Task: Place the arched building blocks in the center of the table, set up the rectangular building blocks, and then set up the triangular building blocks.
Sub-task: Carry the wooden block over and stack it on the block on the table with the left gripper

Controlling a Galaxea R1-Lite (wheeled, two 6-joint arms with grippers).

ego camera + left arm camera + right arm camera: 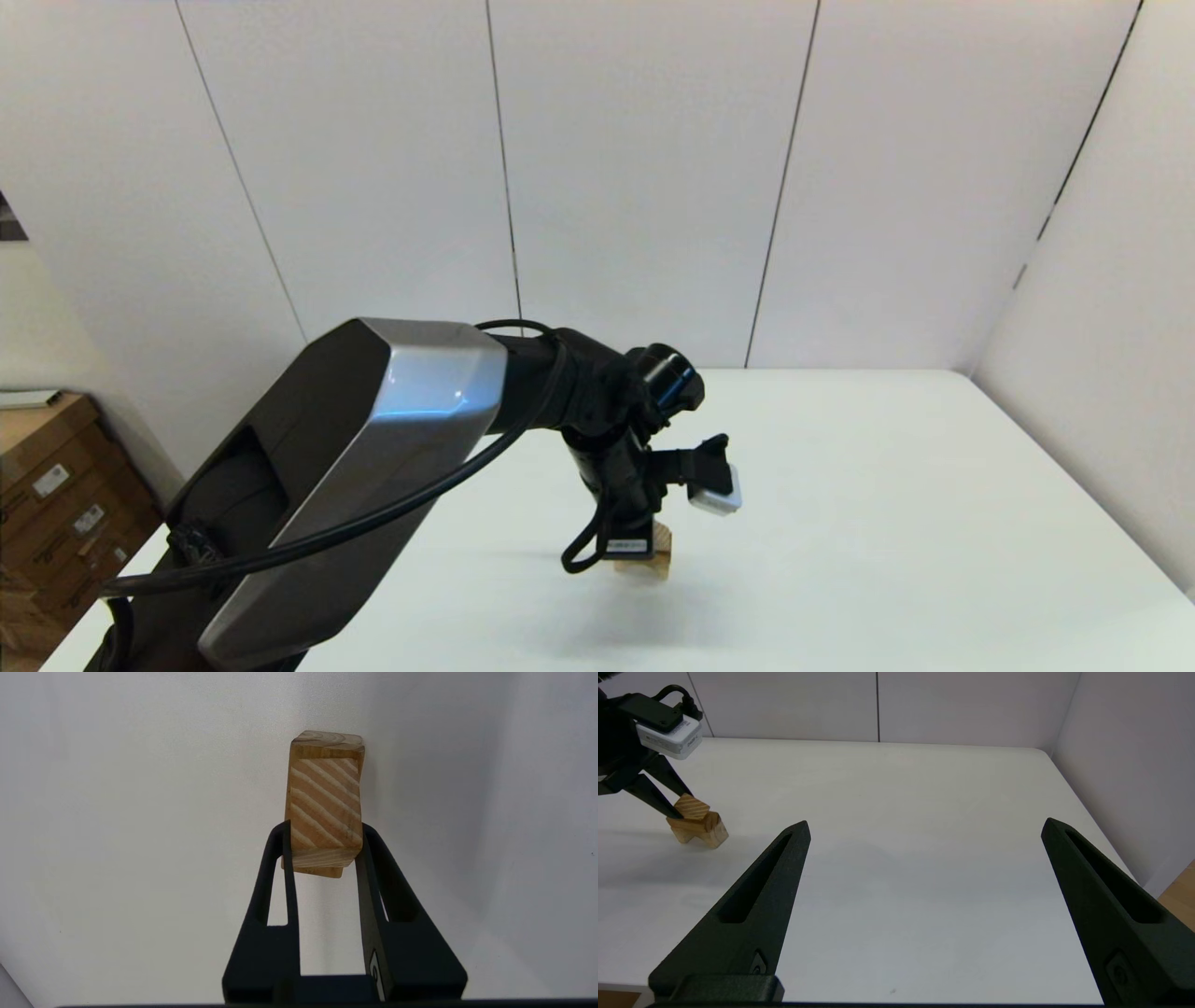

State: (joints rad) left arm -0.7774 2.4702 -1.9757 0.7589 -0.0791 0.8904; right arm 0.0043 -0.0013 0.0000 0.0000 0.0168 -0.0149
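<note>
My left gripper (pixel 325 828) is shut on the triangular block (pixel 325 802), whose striped sloping face fills the space between the fingers. In the right wrist view the triangular block (pixel 691 807) rests tilted on a small wooden stack. The stack's bottom piece is the arched block (pixel 714 834), standing on two short legs on the table (pixel 901 788). A flat layer on it looks like the rectangular block (pixel 709 819). In the head view the left wrist hides most of the stack (pixel 659 558). My right gripper (pixel 925 822) hangs open over bare table, well to the stack's right.
Cardboard boxes (pixel 56 495) stand on the floor beyond the table's left edge. White wall panels close off the back and right sides. The left arm's silver housing (pixel 373 448) fills the near left of the head view.
</note>
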